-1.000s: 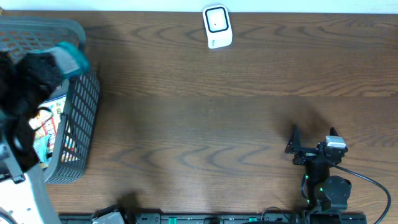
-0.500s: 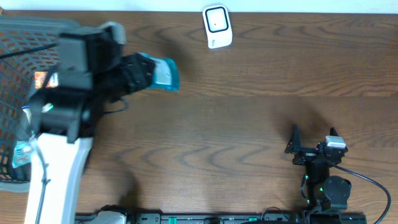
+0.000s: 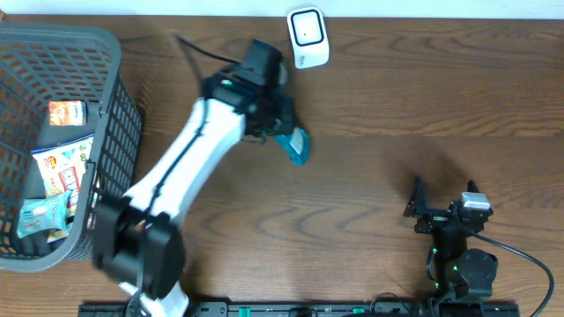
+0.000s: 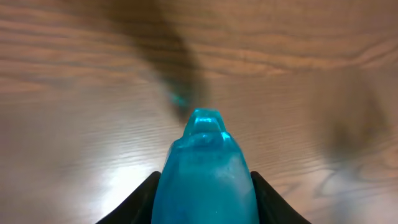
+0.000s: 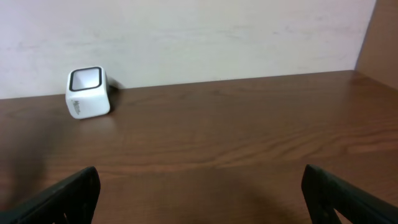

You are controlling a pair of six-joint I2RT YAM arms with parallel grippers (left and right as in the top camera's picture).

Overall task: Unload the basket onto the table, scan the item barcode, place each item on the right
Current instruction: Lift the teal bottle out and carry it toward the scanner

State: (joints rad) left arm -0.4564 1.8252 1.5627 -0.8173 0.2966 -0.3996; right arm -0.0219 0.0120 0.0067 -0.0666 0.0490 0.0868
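A teal, glossy item [image 3: 296,146] hangs over the wooden table, below and slightly left of the white scanner [image 3: 307,38]. My left gripper [image 3: 282,130] is shut on it; in the left wrist view the item [image 4: 205,162] fills the gap between the black fingers [image 4: 144,198], its narrow end pointing away from the camera. No barcode shows on it. The scanner [image 5: 89,93] also stands by the back wall in the right wrist view. My right gripper [image 3: 443,194] rests near the front right, jaws wide open [image 5: 199,183] with nothing between them.
A dark mesh basket [image 3: 119,132] stands at the far left, holding several packets [image 3: 66,167]. The white left arm [image 3: 181,167] stretches diagonally from the front left toward the scanner. A cable [image 3: 529,260] trails by the right arm's base.
The left arm has carried the teal item out of the basket area and rightward across the table, now close under the scanner. The right arm has not moved.
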